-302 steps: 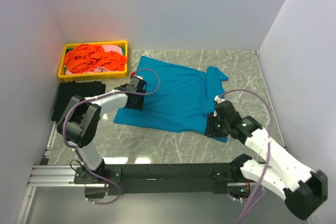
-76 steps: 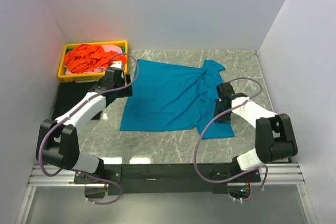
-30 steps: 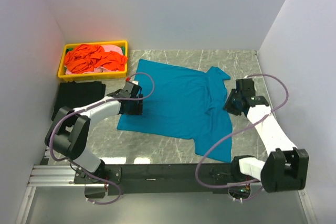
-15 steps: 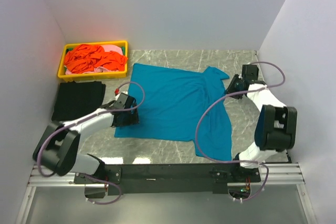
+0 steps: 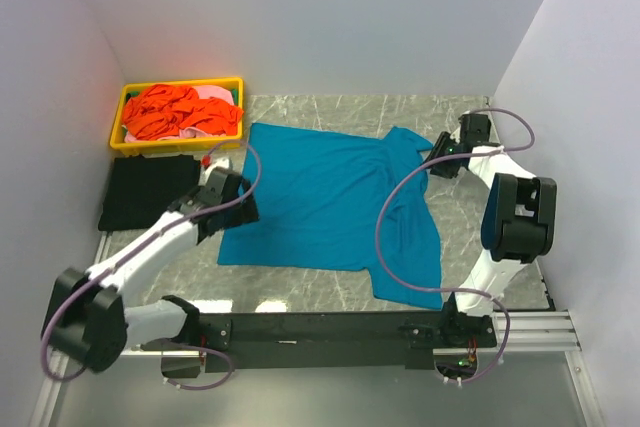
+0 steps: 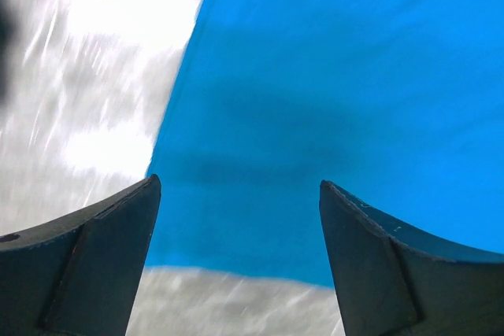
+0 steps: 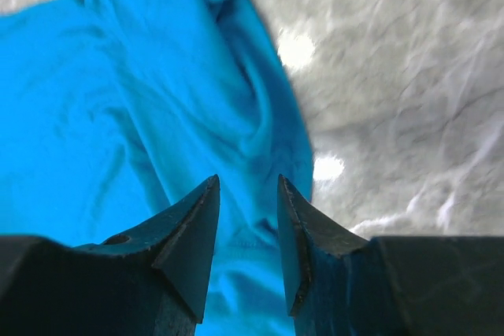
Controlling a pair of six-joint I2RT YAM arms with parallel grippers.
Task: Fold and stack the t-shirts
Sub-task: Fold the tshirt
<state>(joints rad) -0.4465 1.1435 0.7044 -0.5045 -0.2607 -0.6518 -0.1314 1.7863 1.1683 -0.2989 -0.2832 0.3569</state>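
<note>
I see the teal-blue t-shirt point(image 5: 320, 192) lying flat mid-bench. My left gripper point(image 6: 236, 261) hangs spread wide over its left edge. My right gripper point(image 7: 248, 194), fingers a slim gap apart and pinching nothing, hovers over the sleeve near the far right corner.

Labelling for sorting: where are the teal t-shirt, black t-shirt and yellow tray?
teal t-shirt point(image 5: 320, 197), top external view, middle of its body.
black t-shirt point(image 5: 145, 192), top external view, its centre.
yellow tray point(image 5: 185, 82), top external view, far rim.
</note>
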